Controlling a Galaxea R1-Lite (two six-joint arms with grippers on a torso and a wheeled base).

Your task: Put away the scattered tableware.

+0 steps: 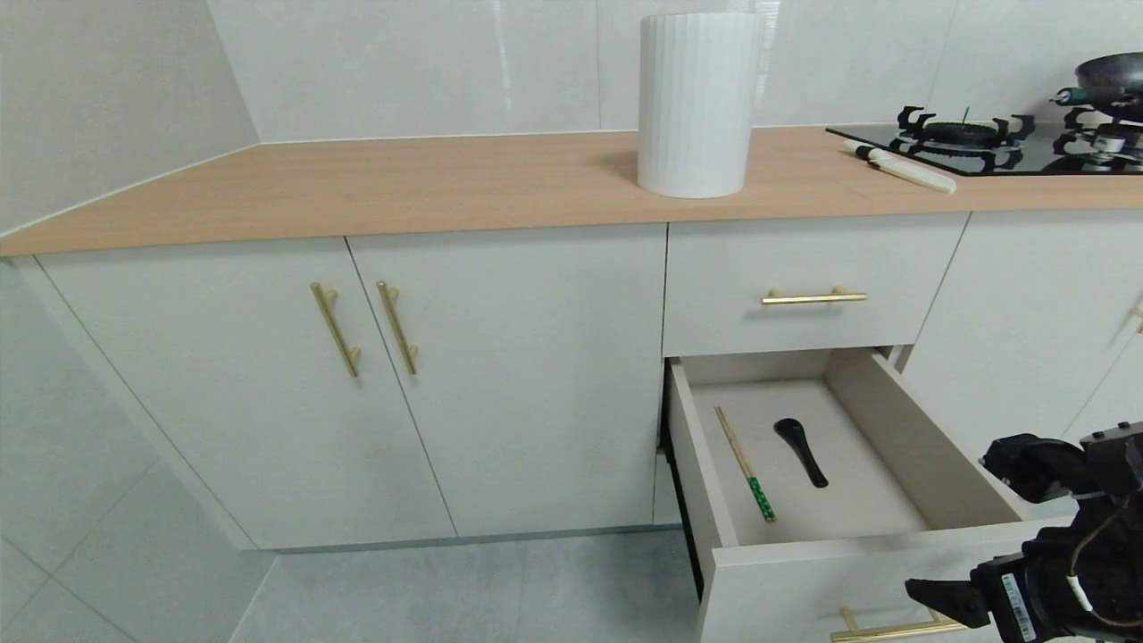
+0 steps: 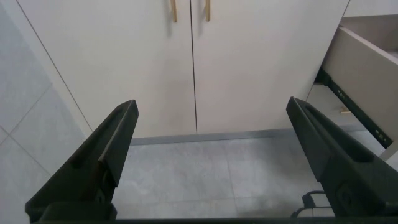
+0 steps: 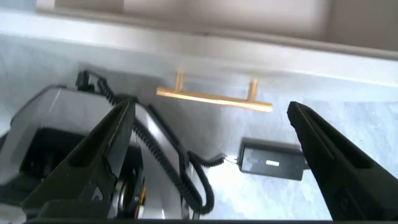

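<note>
White knife [image 1: 902, 167] upper right on table [image 1: 402, 183].
Likely light, stiff, slippery; grasp mid-length. Left pincer [image 2: 211, 109], right pincer [image 3: 210, 112] spread.

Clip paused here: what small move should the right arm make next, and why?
Probably close the open right claw on the gold bar handle of the pulled-out white drawer to push it shut: the green-tipped wooden chopsticks and black spoon already lie inside, and that handle is just before the claw.

Pan [image 1: 1109, 73]: cut off at 2 o'clock, head view.
Canister [image 1: 695, 107]: in full view at 12 o'clock.
Handle [image 1: 880, 630]: cut off at 5 o'clock.
Chopsticks [image 1: 744, 463]: count cannot be told.
</note>
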